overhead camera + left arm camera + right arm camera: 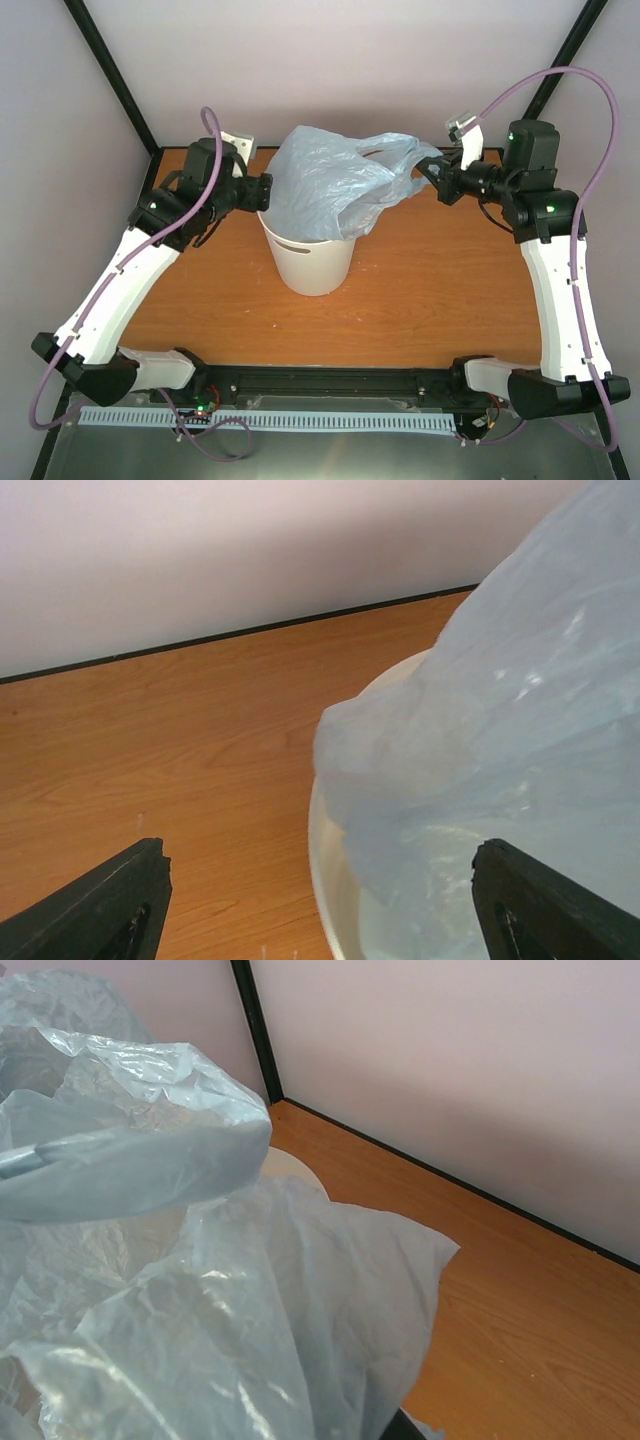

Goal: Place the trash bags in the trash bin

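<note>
Orange wood-grain tabletop (430, 290), pale walls (380, 60), black frame posts in the corners.

Trash bag (330, 185): thin, translucent, pale blue, heavily crinkled, with glossy highlights on the folds. It sits on top of the trash bin (312, 262). The lower part is down in the mouth, the rest billows above the rim and spills over the right side. 1 handle loop (375, 152) is stretched out toward the right arm.

Bin: off-white, slightly tapered, upright at mid-table. 1 oval slot cut-out (293, 241) is visible under the rim.

Right gripper (436, 176): in the top view the film pulls to a point at its tip, so it reads as clamped on the bag's right edge. Its wrist camera is partly covered by plastic and the fingers are mostly hidden there.

Left gripper (264, 192): at the bin's left rim, against the bag's left side. In its wrist view the 2 fingers (100, 905) are spread wide apart and nothing is pinched. The bag hangs over the bin rim (325, 870) just ahead of the right-hand one.

Print: no lettering on the film or bin is legible in any of the 3 views.
</note>
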